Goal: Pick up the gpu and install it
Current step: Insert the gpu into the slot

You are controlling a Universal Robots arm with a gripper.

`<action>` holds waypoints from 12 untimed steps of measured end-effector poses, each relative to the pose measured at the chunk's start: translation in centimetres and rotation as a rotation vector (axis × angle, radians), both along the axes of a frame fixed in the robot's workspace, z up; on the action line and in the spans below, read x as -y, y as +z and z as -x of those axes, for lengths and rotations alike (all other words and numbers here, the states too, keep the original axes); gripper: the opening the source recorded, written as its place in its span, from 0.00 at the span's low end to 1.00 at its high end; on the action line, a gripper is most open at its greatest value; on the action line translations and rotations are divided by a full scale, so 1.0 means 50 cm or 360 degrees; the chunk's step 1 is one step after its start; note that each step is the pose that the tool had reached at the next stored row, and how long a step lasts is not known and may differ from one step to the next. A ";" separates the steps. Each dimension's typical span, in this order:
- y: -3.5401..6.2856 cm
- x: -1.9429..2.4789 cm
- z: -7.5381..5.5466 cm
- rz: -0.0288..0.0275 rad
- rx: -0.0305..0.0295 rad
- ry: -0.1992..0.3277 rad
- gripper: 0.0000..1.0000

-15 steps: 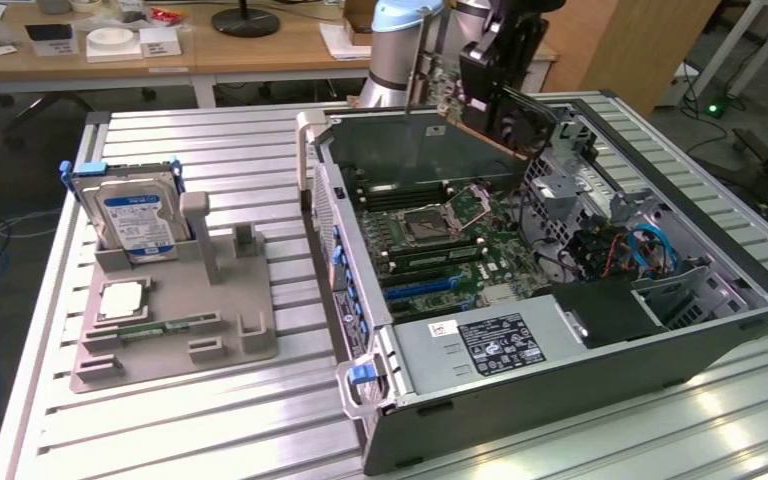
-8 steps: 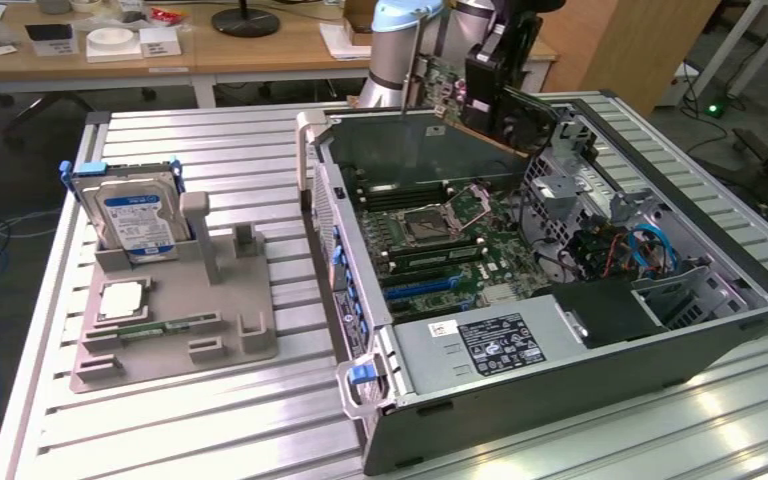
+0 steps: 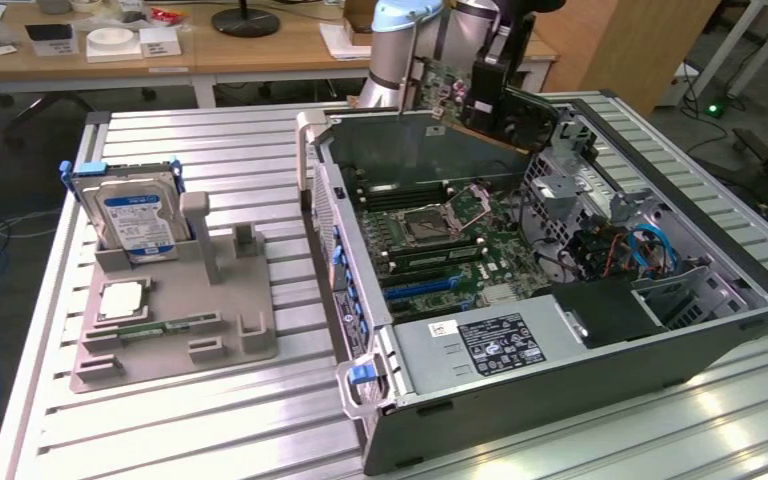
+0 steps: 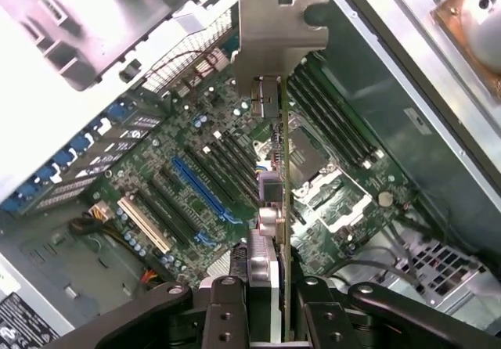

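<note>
gpu in the upper centre of the exterior view, raised over the far end of the open computer case, clear of the motherboard, silver bracket at the card's far end, pincer clamped on the card, hard drive upright in a grey holder at the exterior view's left, on the slatted table

End effector apparently holds gpu above open case

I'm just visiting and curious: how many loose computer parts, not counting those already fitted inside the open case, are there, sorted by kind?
Hard drive: 1
Processor chip: 1
Memory stick: 1
gpu, held in the gripper: 1
Total: 4
</note>
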State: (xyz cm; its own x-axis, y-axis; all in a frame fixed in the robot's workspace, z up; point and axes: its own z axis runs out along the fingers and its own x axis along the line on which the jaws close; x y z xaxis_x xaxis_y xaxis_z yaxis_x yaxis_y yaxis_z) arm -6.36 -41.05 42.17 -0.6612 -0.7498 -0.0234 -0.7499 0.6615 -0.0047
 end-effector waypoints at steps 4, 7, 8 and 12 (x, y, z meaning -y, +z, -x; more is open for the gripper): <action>0.000 0.0000 0.000 0.00000 0.00001 0.0103 0.28; 0.000 0.0000 0.000 0.00000 0.00000 0.0180 0.28; 0.000 0.0000 0.000 0.00000 0.00000 0.0208 0.28; 0.000 0.0000 0.000 0.00000 0.00000 0.0312 0.28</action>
